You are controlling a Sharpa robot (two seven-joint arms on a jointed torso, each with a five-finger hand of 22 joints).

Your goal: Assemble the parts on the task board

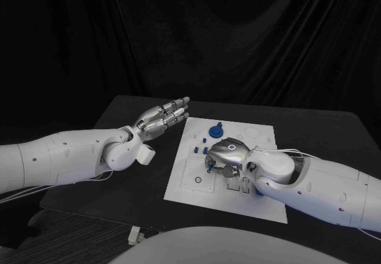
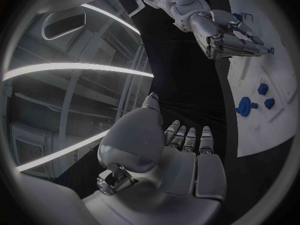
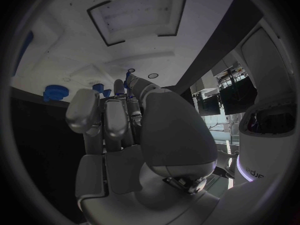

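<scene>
The white task board (image 1: pixel 194 184) lies in the middle of the black table. A round blue part (image 1: pixel 216 132) and three smaller blue parts (image 1: pixel 206 142) stand near its far end; the same round part (image 2: pixel 245 106) and small ones (image 2: pixel 263 89) show in the left wrist view. My right hand (image 1: pixel 228 156) hovers over the board's middle with its fingers curled, pinching a small blue part (image 2: pixel 270 50) at its fingertips (image 3: pixel 130 72). My left hand (image 1: pixel 163 118) is held out flat beyond the board's far left corner, fingers straight, holding nothing.
The board carries several outlined recesses and holes (image 1: pixel 195 180) on its near left part. A bit of blue (image 1: pixel 259 192) peeks from under my right forearm. Bare black table (image 1: pixel 135 181) lies left of the board, with black curtain behind.
</scene>
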